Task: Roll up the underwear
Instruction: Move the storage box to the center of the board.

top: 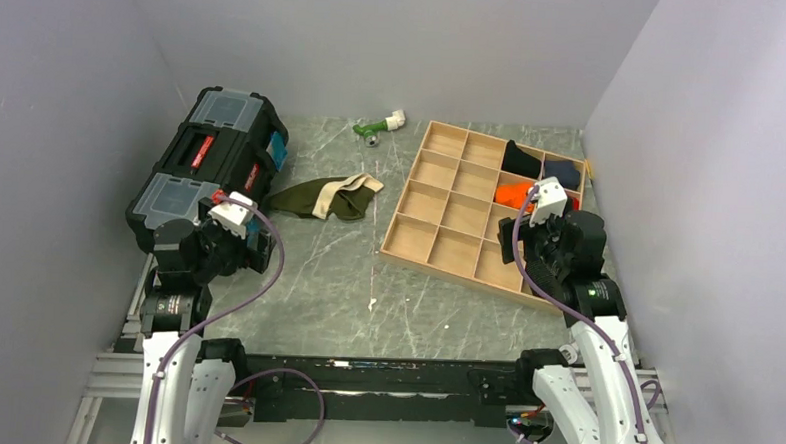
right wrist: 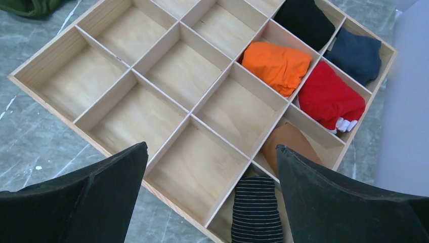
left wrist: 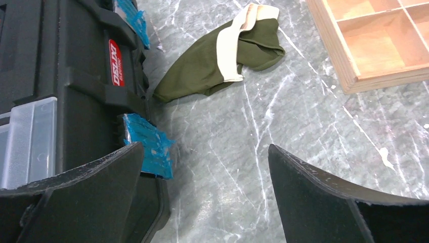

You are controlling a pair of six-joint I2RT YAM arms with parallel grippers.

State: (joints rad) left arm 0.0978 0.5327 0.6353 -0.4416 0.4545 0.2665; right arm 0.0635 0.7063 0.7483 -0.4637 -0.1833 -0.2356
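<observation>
Both pairs stand wide, empty. Our left fingers (left wrist: 86, 197) hover beside a black plastic toolbox (left wrist: 76, 76); beyond lies the olive-green underwear with cream waistband (left wrist: 202, 66) on the grey marbled bench (left wrist: 283, 131). Only the view over our right fingers (right wrist: 76, 202) shows a striped black cloth roll (right wrist: 255, 212) in the wooden divided tray (right wrist: 189, 116).

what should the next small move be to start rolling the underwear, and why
Probably reach the left gripper forward to the underwear: it lies crumpled and untouched between the toolbox and the tray, nearest that arm, and the jaws are open.
</observation>
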